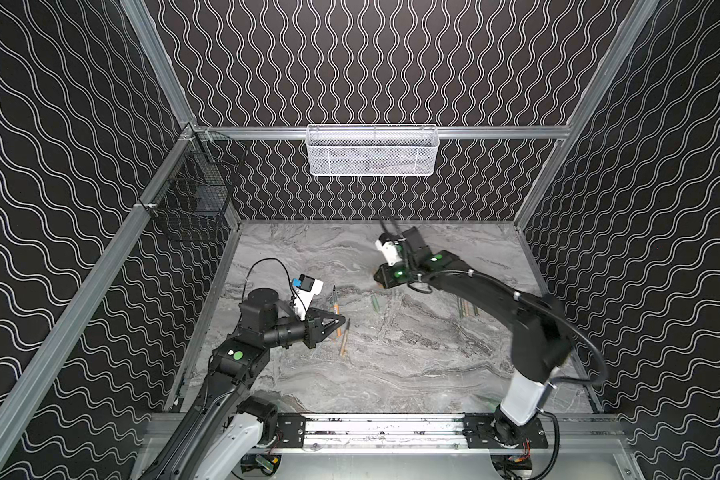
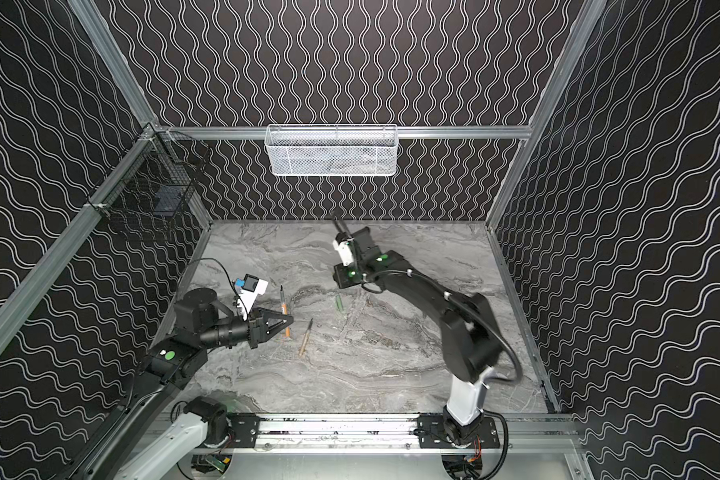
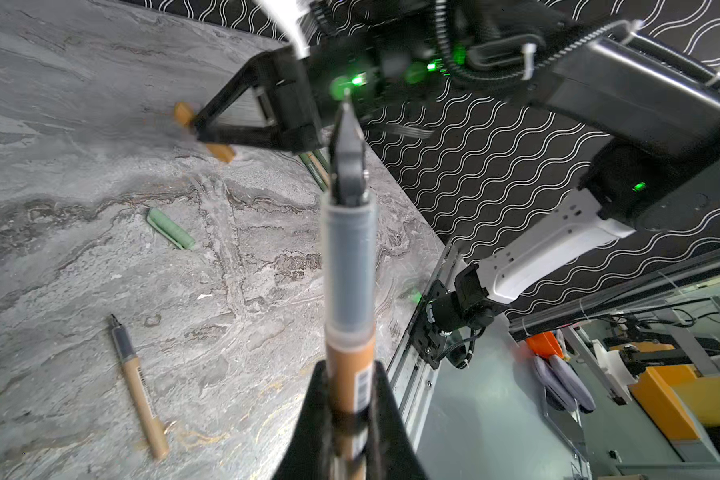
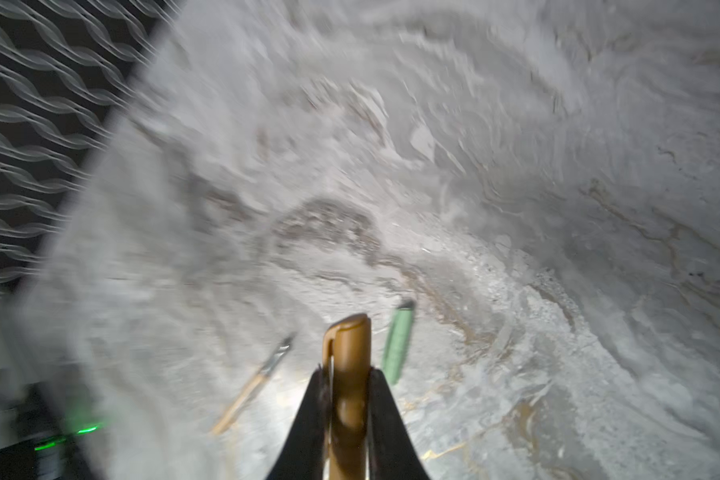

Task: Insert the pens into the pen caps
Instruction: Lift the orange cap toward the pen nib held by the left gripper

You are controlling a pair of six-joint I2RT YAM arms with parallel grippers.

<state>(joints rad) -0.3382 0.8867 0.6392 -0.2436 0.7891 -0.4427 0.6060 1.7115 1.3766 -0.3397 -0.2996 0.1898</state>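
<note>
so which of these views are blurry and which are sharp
right wrist view: marble table and wall smeared by motion blur, only the tan cap in the right gripper is crisp; left wrist view: held tan pen sharp, green light flares; both top views: sharp, right arm slightly smeared

Both top views are evenly lit and mostly sharp; the right arm (image 1: 533, 328) smears at its elbow. Right wrist view is heavily motion-blurred, with glare on the worktop (image 4: 495, 187) beside the pen cap (image 4: 348, 374), which alone is crisp. Left wrist view is sharp, the pen (image 3: 350, 270) slightly soft, green LED (image 3: 341, 85) flaring, edges stretched.
</note>
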